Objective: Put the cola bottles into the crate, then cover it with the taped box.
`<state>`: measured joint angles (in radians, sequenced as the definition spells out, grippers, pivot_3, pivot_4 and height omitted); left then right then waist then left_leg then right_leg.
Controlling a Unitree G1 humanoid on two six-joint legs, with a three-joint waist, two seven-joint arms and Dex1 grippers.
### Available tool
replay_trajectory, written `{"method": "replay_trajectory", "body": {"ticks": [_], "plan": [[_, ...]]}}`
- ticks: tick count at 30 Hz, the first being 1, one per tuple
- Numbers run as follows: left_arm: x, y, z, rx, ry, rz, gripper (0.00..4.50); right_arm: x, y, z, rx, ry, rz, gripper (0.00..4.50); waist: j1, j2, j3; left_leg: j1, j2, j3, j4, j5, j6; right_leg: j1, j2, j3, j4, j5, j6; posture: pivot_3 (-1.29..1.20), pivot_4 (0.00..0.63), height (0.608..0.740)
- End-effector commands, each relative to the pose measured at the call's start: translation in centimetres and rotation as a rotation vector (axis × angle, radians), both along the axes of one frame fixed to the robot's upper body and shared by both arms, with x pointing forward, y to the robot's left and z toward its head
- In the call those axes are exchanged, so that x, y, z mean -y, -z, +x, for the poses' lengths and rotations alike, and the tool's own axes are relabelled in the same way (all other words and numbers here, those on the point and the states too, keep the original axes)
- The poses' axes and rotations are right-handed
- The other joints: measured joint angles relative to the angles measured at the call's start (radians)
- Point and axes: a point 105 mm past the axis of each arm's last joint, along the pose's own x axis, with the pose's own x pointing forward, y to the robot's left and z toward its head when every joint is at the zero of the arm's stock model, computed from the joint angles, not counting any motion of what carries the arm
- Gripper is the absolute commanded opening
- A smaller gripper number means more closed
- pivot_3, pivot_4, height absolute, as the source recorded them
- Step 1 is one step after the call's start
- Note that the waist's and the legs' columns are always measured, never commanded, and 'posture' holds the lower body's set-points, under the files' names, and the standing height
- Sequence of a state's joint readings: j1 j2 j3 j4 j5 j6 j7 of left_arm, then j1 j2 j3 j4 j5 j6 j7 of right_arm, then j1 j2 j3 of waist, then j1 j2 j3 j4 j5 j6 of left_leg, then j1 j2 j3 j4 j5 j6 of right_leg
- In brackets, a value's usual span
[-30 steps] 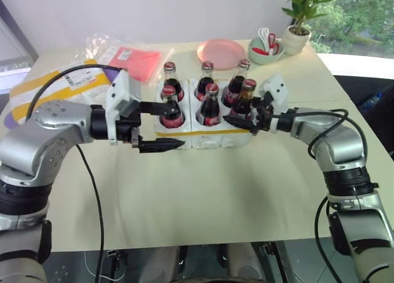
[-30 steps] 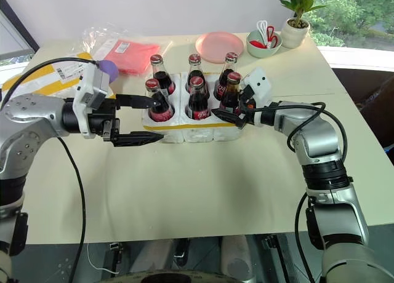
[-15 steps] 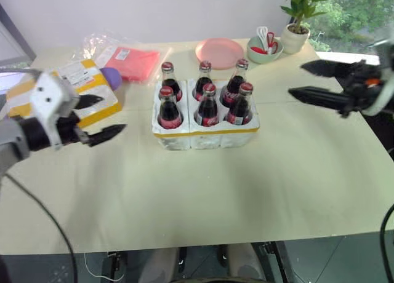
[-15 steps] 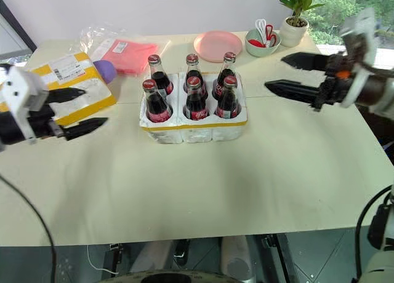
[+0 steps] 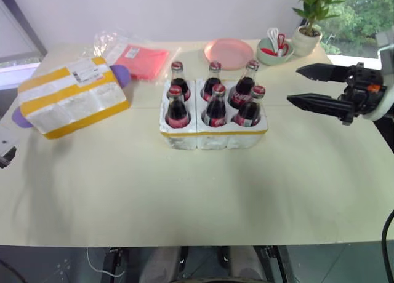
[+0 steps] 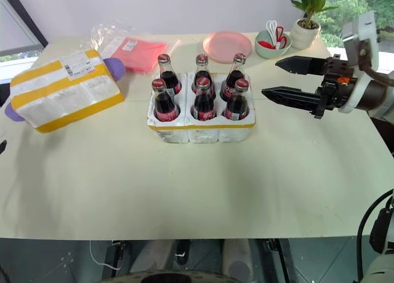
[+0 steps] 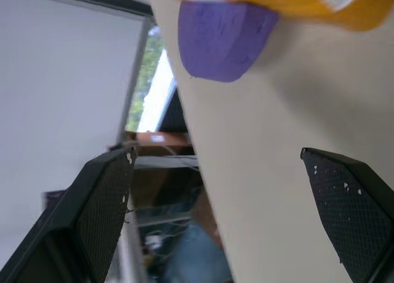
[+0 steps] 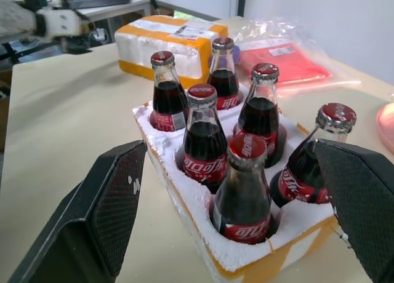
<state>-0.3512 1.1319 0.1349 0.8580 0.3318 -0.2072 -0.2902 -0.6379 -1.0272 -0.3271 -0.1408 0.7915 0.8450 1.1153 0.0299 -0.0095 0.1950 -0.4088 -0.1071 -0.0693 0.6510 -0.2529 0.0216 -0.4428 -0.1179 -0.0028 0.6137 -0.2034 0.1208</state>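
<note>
At table's left, taped box [image 5: 71,95] tilted, long axis left-right.

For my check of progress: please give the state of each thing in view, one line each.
cola bottles: six, upright in the holes, capped.
crate: full, uncovered.
taped box: on the table left of the crate, tilted on a purple object.
left gripper: open, empty.
right gripper: open, empty.

Left gripper [image 5: 5,155]: mostly cut off by frame edge.
Purple object [image 6: 114,67]: largely hidden behind taped box [image 6: 64,89].
Shipping label [image 6: 79,63]: print too small to read.
Bottle bases: sunk in crate [image 6: 200,126].
</note>
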Motion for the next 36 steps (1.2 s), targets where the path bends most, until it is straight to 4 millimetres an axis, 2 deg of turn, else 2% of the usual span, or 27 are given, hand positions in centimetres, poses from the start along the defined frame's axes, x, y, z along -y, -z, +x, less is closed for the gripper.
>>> {"method": "replay_trajectory", "body": {"ticks": [1,9,14,24,27,31,36], "plan": [[-0.2,0.5,1.0,-0.014,0.009,0.099,4.50,0.3,-2.0,-0.9,0.059,0.002,0.007,4.41,0.001,0.000,0.000,0.000,0.000,0.001,0.000,0.000,0.000,-0.001,0.000,0.000,0.000,0.000,0.000,0.00,0.150,0.740],[1.4,1.7,3.5,-0.019,0.032,0.119,4.50,1.6,-2.7,-2.0,0.061,0.055,-0.006,4.41,0.001,-0.001,0.000,0.000,0.000,0.004,0.000,0.000,0.002,-0.001,0.000,0.000,0.001,0.000,0.001,0.00,0.150,0.740],[2.1,1.5,4.7,0.019,0.013,0.097,4.50,2.0,-2.9,-2.4,0.065,0.090,-0.020,4.41,0.000,-0.001,-0.001,0.000,0.000,0.005,0.002,0.000,0.002,-0.001,-0.001,0.000,0.002,0.000,0.001,0.00,0.150,0.740],[3.1,1.6,6.1,0.028,-0.015,0.053,4.50,2.3,-3.3,-2.7,0.065,0.127,-0.025,4.41,-0.001,-0.002,-0.001,0.000,0.000,0.005,0.003,0.000,0.002,-0.001,-0.001,0.000,0.003,0.001,0.001,0.00,0.150,0.740],[3.1,1.8,6.2,0.028,-0.021,0.040,3.58,2.4,-3.4,-2.8,0.068,0.138,-0.023,4.50,-0.002,-0.002,-0.001,0.000,0.000,0.005,0.003,0.000,0.002,-0.001,-0.001,0.000,0.003,0.001,0.001,0.00,0.150,0.740],[2.9,1.9,6.0,0.022,-0.032,0.051,1.65,2.5,-3.5,-2.7,0.071,0.153,-0.018,4.50,-0.002,-0.002,-0.001,0.000,0.000,0.005,0.003,0.000,0.002,-0.001,-0.001,0.000,0.003,0.001,0.001,0.00,0.150,0.740],[3.0,2.3,5.8,0.011,-0.014,0.059,1.65,2.4,-3.0,-2.4,0.070,0.160,-0.013,4.50,-0.002,-0.002,-0.001,0.000,0.000,0.005,0.003,0.000,0.002,-0.001,-0.001,0.000,0.003,0.001,0.002,0.00,0.150,0.740]]}}
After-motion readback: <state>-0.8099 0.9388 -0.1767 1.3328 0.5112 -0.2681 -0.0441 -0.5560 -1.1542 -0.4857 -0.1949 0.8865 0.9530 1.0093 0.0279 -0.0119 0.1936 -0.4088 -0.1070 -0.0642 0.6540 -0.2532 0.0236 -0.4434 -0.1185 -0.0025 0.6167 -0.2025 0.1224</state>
